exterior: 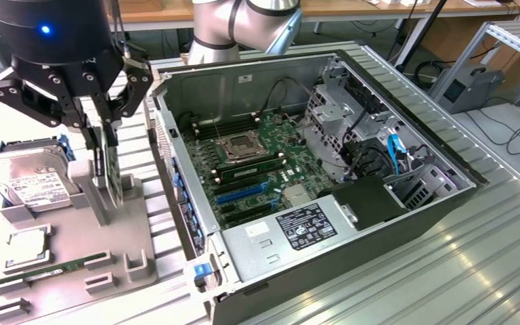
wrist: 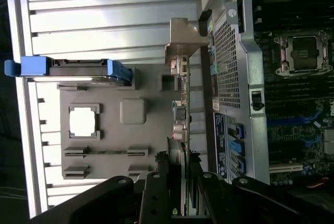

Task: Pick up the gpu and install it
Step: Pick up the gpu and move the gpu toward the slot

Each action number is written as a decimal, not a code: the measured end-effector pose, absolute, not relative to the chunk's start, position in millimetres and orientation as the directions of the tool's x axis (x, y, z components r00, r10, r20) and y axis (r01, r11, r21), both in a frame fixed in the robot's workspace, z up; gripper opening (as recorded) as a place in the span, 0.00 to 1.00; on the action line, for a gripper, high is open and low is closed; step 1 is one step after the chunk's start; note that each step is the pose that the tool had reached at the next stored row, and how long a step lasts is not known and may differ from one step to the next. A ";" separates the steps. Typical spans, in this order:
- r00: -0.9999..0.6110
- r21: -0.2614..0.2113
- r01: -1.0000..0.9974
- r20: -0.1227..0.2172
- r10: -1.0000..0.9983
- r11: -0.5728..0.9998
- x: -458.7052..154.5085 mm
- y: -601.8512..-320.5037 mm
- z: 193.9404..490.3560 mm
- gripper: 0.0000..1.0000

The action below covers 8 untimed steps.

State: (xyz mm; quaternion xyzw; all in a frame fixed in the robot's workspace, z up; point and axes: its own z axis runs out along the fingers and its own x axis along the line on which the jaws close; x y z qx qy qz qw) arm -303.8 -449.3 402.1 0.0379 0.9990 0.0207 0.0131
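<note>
1. The step in hand is the pick-up. In the upper left of the exterior view, the gripper [exterior: 106,132] hangs over the grey holder tray [exterior: 70,271] at the frame's left edge.
2. The claw is clenched on the gpu [exterior: 108,172]. The wrist view shows the card [wrist: 180,145] edge-on, with a finger [wrist: 156,192] pressed to each face.
3. The gpu stands upright on its long edge. Its lower part sits among the tray's upright posts, left of centre in the exterior view. Whether it has cleared its slot cannot be told.
4. The hard drive [exterior: 25,179] sits just left of the card. The RAM stick [exterior: 38,274] lies in the lower left corner of the frame.
5. Installing looks not yet begun. The open computer case [exterior: 332,271] fills the centre and right of the frame, and the blue expansion slots [exterior: 242,193] on its motherboard [exterior: 251,162] are bare.
6. Judged from this, the move ahead calls for a straight vertical lift, so the card does not snag the posts. It must then be carried across the case wall with the grip kept firm, and the metal bracket [wrist: 182,41] turned toward the case's rear panel.
</note>
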 end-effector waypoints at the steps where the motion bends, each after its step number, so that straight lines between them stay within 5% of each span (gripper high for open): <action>1: -0.997 0.042 0.075 -0.025 0.076 0.996 -303.8 -449.3 403.8 0.26; 8: -0.997 0.043 0.075 -0.025 0.076 0.996 -303.8 -449.3 416.5 0.26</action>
